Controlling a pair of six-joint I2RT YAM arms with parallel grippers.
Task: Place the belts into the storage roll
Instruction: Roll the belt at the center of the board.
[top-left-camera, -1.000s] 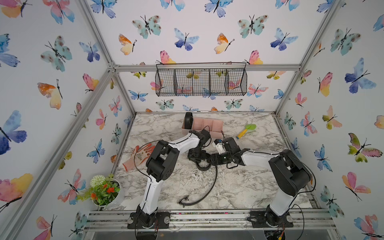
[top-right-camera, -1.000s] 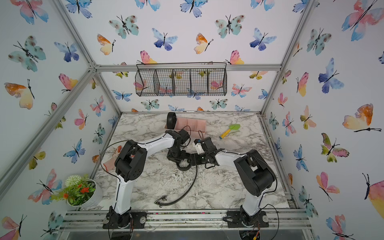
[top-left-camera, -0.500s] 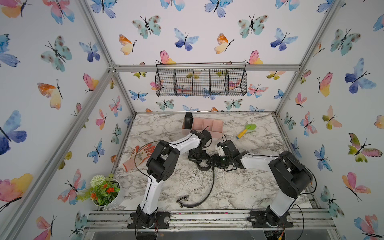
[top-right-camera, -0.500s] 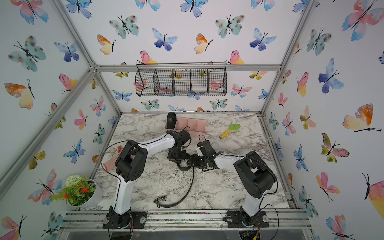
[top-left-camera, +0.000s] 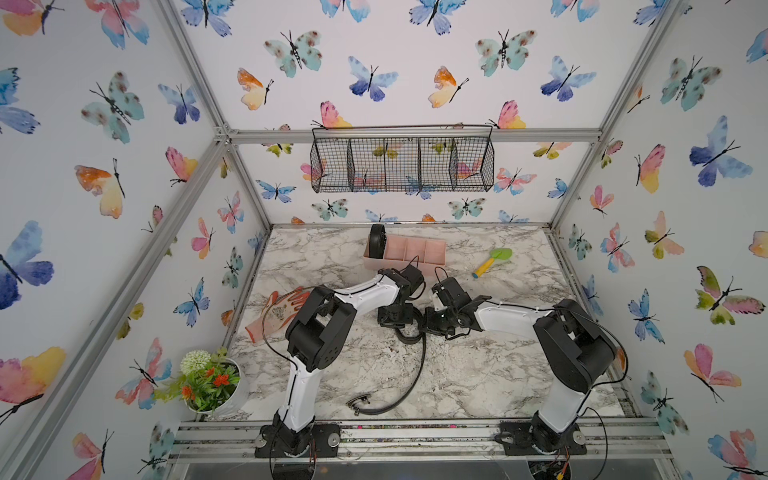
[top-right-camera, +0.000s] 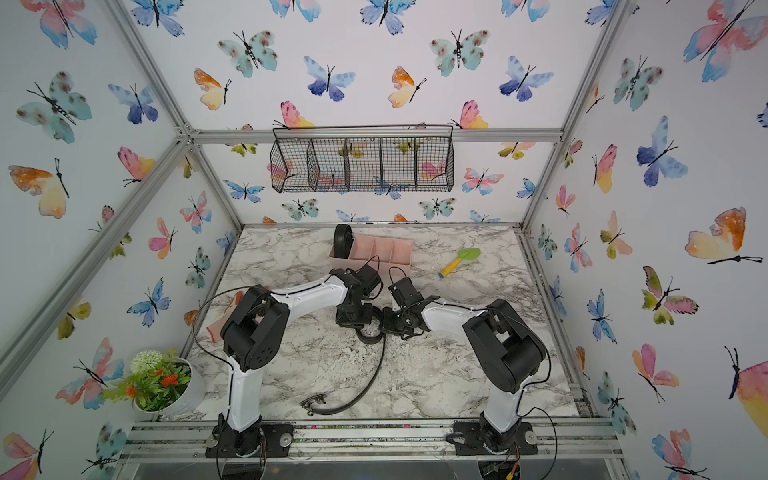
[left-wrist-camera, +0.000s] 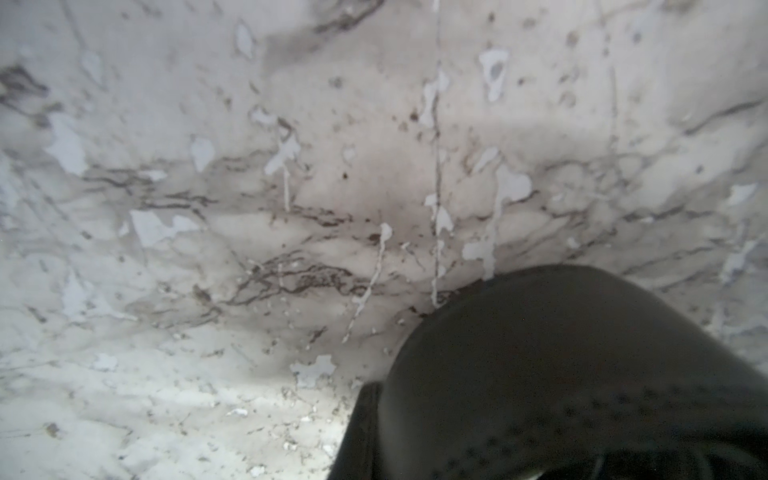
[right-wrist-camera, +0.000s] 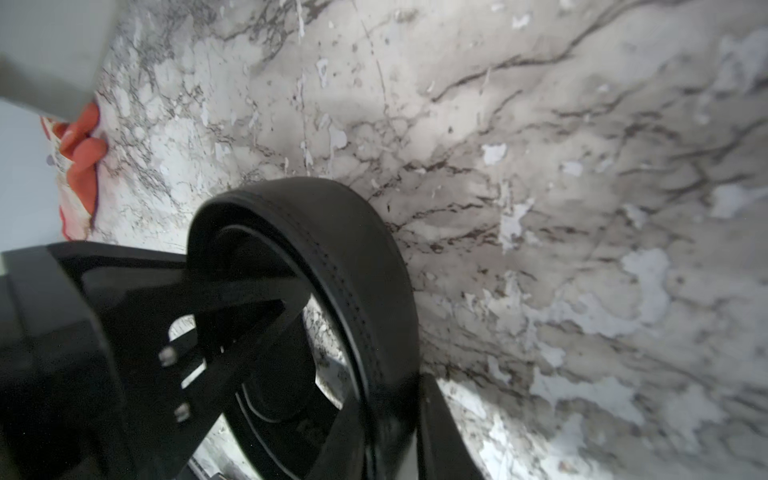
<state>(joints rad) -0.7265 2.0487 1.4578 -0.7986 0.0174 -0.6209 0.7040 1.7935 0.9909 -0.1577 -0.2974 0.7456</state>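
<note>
**Bimanual belt stowage, mid-task, from above and from both wrists.**

**Change over the last second:** the right gripper (top-left-camera: 424, 326) has stayed beside the left gripper (top-left-camera: 400, 326) at table centre, and its jaws have narrowed about the wall of a half-formed coil; in the right wrist view one finger (right-wrist-camera: 440, 436) lies against the coil's outer face and the opposing finger is hidden, so whether the pinch is complete cannot be told; the left gripper has stayed put, jaws drawn nearly together on the coil's inner turn.

**Implication, as a judgement:** both arms now share the second belt (top-left-camera: 422, 361), which suits winding on more strap; most of its length is not yet rolled, trailing toward the near edge and ending at the silver buckle (top-left-camera: 358, 404).

**Containers:** the pink storage tray (top-left-camera: 434, 261) sits far centre; its leftmost compartment holds the first belt (top-left-camera: 377, 241), coiled and standing on edge; the other three compartments look empty; the wire mesh basket (top-left-camera: 401, 166) on the far wall shows no contents; the white pot (top-left-camera: 239, 395) at near left holds artificial flowers.

**Other items:** an orange glove (top-left-camera: 276, 307) lies at left; a toy shovel (top-left-camera: 492, 259) lies right of the tray.
</note>
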